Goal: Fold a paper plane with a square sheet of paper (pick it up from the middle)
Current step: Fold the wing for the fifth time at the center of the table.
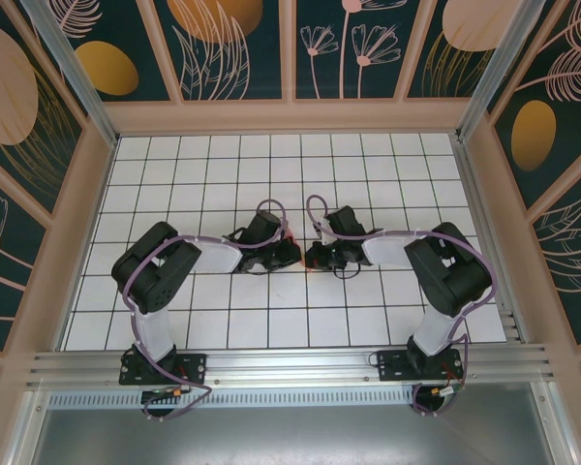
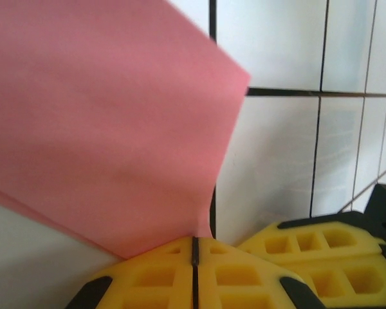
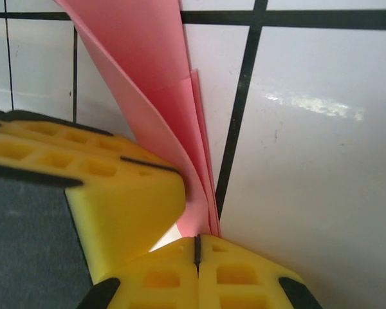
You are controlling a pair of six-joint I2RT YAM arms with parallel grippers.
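The square sheet of paper point(image 2: 109, 122) is pink and stands up off the table, folded into layers point(image 3: 156, 84). Whether it has the shape of a paper plane I cannot tell. My left gripper point(image 2: 195, 242) is slightly open at its lower corner, yellow fingers point(image 2: 244, 277) close together. My right gripper point(image 3: 197, 241) is shut on the bottom edge of the layered fold. Both grippers meet tip to tip at the table's middle, the left gripper point(image 1: 292, 254) beside the right gripper point(image 1: 313, 258), and their bodies hide most of the paper in the top view.
White table with a black grid point(image 1: 271, 165), walled on three sides by patterned panels point(image 1: 232, 48). A metal rail point(image 1: 290, 363) runs along the near edge by the arm bases. The right gripper's yellow fingers point(image 2: 328, 248) sit close beside the left one.
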